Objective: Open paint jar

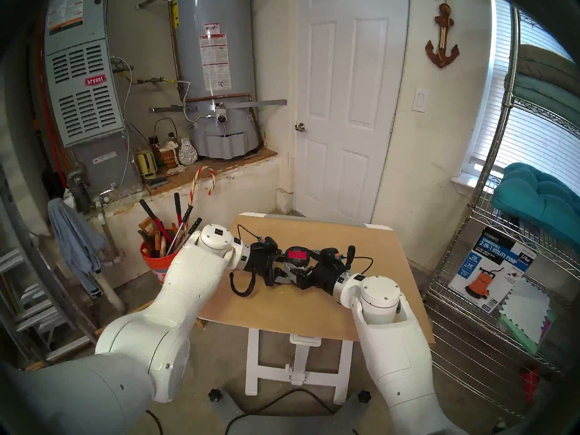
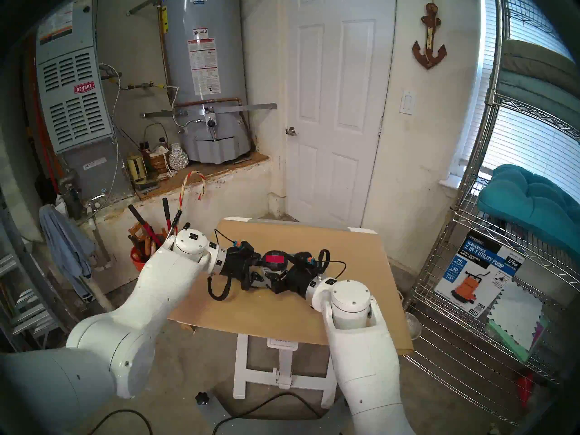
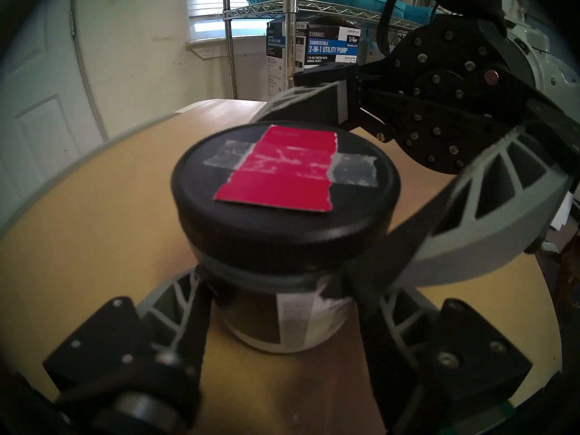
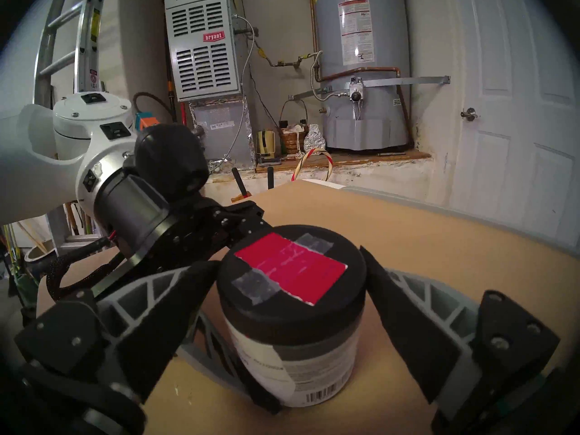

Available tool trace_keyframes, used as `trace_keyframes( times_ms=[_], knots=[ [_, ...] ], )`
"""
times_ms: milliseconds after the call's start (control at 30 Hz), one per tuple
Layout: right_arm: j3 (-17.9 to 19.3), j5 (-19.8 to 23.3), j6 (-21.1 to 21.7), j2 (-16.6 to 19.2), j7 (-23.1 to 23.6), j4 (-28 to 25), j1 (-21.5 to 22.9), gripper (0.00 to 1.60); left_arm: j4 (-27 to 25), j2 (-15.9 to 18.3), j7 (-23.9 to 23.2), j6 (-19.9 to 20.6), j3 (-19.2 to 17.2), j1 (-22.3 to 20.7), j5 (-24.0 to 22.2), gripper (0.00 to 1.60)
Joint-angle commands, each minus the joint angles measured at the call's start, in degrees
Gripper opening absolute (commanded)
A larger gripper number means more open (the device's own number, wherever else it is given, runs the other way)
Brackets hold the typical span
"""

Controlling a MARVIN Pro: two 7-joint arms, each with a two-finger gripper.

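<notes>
The paint jar (image 1: 296, 262) stands upright on the brown board (image 1: 282, 308) of the table, mid-board. Its black lid (image 3: 282, 217) bears a red-pink patch (image 3: 282, 167) held with clear tape. The white-grey label (image 4: 301, 371) shows on the body. My left gripper (image 3: 276, 286) comes in from the left and is shut on the jar's body just under the lid. My right gripper (image 4: 290, 268) comes in from the right, its two fingers (image 4: 201, 283) pressed on opposite sides of the lid's rim. The paint inside is hidden.
An orange bucket of long-handled tools (image 1: 157, 255) stands left of the table. A wire shelf rack (image 1: 489, 268) with a pump box (image 1: 492, 274) stands to the right. A white door (image 1: 342, 111) and a water heater (image 1: 213, 70) are behind.
</notes>
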Motion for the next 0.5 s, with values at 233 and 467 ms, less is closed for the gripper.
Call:
trace_keyframes(
  times_ms=[233, 467],
  knots=[
    [-0.7, 0.5, -1.3, -0.4, 0.0, 0.0, 1.5, 0.59, -0.5, 0.0, 0.0, -0.1, -0.1, -0.5, 0.0, 0.00],
    [-1.2, 0.1, -2.9, 2.6, 3.5, 2.1, 3.7, 0.30, -0.2, 0.2, -0.4, 0.0, -0.1, -0.8, 0.2, 0.00]
  ],
)
